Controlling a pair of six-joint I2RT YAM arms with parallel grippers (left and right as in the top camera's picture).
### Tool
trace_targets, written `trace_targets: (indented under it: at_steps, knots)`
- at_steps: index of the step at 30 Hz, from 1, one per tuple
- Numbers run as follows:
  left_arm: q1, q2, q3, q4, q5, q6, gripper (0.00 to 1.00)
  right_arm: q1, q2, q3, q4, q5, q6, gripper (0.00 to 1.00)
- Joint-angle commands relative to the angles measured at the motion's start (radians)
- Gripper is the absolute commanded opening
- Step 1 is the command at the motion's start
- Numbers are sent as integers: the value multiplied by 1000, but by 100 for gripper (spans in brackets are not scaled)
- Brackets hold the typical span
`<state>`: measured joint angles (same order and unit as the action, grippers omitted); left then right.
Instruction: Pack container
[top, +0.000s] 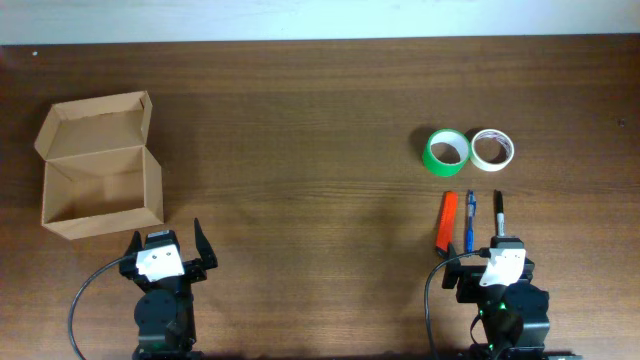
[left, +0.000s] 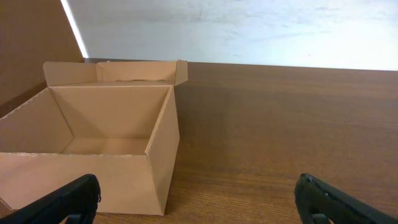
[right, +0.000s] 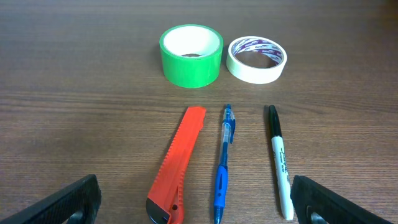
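Over on the left side of the counter (top: 300, 120) sits the container (top: 100, 190), a plain cardboard box with its flap lid folded back and its floor bare. Nothing has gone into it yet. It stands just ahead of the left pincer (top: 167, 238), whose jaws gape as wide as they go with nothing between them.

Across on the right, well apart from the box, the things to be packed are laid out. A green tape roll (top: 446, 151) and a white tape roll (top: 492, 149) sit side by side. Nearer the arm lie an orange utility knife (top: 446, 219), a blue pen (top: 469, 222) and a black marker (top: 498, 210), roughly parallel. The right pincer (right: 196, 208) hangs just short of them, spread fully and holding nothing.

To my eye the packing hasn't started, and both arms look parked at their ready posture. The first pick ought to fall to the right arm. It would need to reach forward and come down over one item, straddle it across its narrow width, close, and lift clear. Then comes a long carry across to the box, or a hand-off midway to the left arm. The pen and marker lie flat and thin, so the fingertips would have to come almost down to the wood.
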<state>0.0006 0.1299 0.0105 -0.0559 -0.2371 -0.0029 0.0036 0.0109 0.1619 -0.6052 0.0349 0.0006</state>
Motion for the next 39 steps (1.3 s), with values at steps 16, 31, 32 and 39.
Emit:
trace_targets:
  at_steps: [16,31,32,39]
  knots:
    - [4,0,32,2,340,2,100,2,-8,-8,18,2,6,99]
    - [5,352,568,-301,301,-8,100,1,30,108,243,83,34,99]
    - [5,411,628,-323,301,-7,100,1,53,135,243,113,34,99]
    - [5,901,1211,-595,301,-4,100,-2,454,465,222,178,33,99]
